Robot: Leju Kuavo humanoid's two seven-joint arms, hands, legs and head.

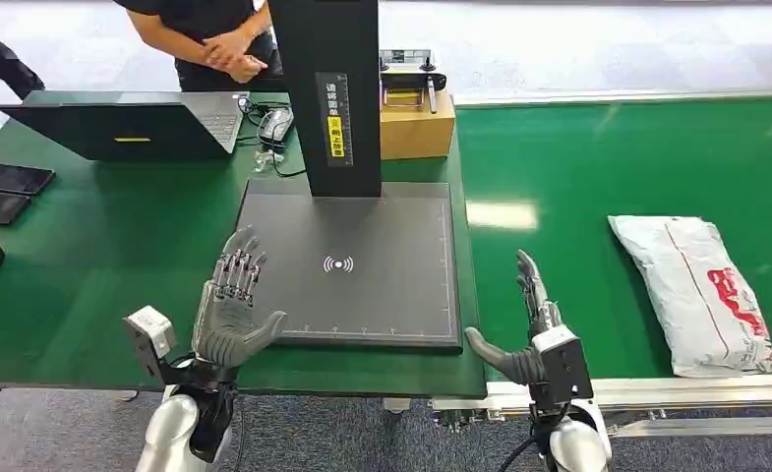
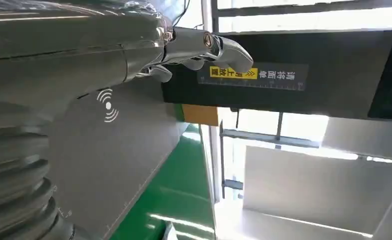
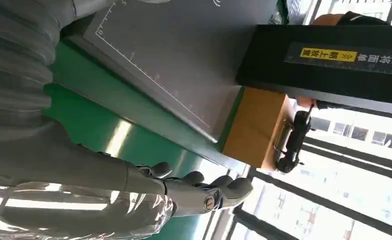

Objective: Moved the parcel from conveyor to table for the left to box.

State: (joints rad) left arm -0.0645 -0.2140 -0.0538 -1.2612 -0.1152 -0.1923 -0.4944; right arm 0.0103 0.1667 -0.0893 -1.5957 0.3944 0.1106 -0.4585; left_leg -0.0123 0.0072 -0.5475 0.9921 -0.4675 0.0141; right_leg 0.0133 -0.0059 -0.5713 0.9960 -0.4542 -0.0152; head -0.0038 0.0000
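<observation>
**Silver arms raised, parcel on the belt**

Grey left hand (image 1: 232,310) hovers, fingers spread and empty, at the near-left corner of the dark scanning pad (image 1: 362,265). Right hand (image 1: 531,329), likewise spread and empty, stands edge-on over the green conveyor (image 1: 608,157). The parcel (image 1: 701,290), a crumpled white poly bag with red print, lies flat on the belt, well to the right. Green table (image 1: 116,236); a person (image 1: 214,39) stands behind.

1 parcel (image 1: 698,293), 1 laptop (image 1: 126,124), 2 tablets (image 1: 13,179)
</observation>
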